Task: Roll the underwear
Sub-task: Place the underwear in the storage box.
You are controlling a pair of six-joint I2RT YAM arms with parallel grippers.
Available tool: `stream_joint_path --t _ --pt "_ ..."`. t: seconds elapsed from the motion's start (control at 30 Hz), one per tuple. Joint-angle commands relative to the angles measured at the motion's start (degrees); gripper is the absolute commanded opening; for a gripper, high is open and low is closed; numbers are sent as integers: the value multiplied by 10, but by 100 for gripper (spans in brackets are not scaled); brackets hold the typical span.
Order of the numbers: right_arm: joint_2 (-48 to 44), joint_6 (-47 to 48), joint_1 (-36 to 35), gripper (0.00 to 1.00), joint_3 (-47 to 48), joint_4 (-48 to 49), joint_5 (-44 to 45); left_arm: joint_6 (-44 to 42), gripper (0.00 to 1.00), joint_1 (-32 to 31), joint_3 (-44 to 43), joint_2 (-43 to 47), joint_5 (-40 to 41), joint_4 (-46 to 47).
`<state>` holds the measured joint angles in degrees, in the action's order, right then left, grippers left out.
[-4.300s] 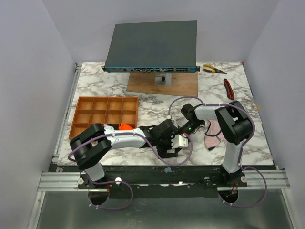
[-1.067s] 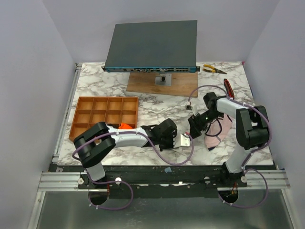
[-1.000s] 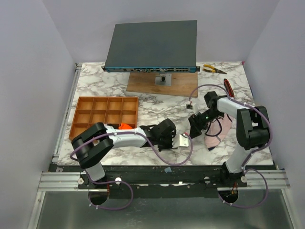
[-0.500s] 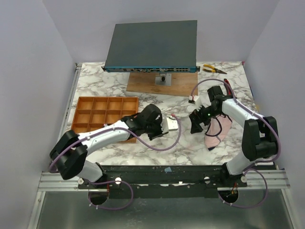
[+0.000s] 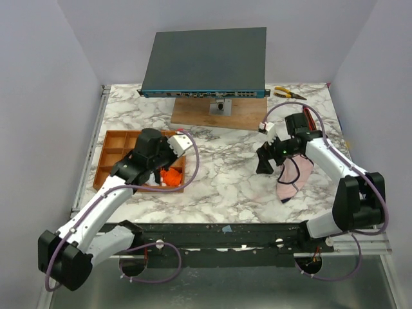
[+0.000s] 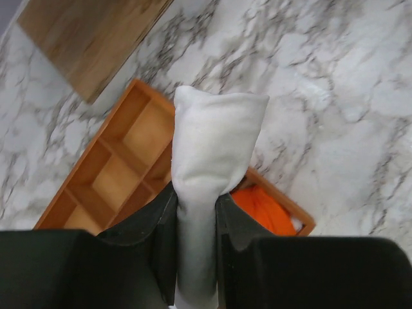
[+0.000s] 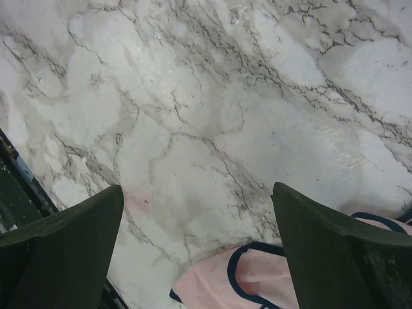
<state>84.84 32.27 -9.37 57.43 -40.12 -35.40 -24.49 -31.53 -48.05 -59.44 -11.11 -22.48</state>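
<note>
My left gripper (image 6: 195, 201) is shut on a rolled pale cream underwear (image 6: 215, 138), which sticks out past the fingertips. In the top view the roll (image 5: 179, 143) hangs over the right end of the orange-brown tray (image 5: 119, 158). An orange underwear (image 5: 170, 175) lies in the tray's near right compartment, also seen as the orange underwear (image 6: 261, 209) under my left fingers. My right gripper (image 5: 266, 159) stands open and empty above the marble, just left of a flat pale pink underwear with dark edging (image 5: 293, 175). The pink underwear (image 7: 257, 277) shows low between the right fingers.
A dark flat network box (image 5: 206, 61) rests on a wooden board (image 5: 219, 114) at the back centre. Yellow-handled pliers (image 5: 288, 94) and a red-handled tool (image 5: 309, 119) lie at the back right. The tray (image 6: 116, 174) has several bare compartments.
My left arm swung left and back from the table's front centre, carrying the roll over the tray. My right gripper opened fully and drew slightly back beside the pink underwear.
</note>
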Motion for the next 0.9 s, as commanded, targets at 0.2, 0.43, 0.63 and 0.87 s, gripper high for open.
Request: stream_joint_path --t 0.2,0.43,0.63,0.87 --pt "-52 -54 -13 100 -28 58 -29 -110 0 219 89 104 -8 -45" --pt "-62 -51 -13 100 -32 55 -37 -248 0 375 132 126 -76 -72" --pt "-66 -47 -13 100 -35 52 -39 -341 0 483 127 125 -139 -121" --pt "-61 -39 -13 100 -33 46 -42 -353 0 506 147 105 -135 -106"
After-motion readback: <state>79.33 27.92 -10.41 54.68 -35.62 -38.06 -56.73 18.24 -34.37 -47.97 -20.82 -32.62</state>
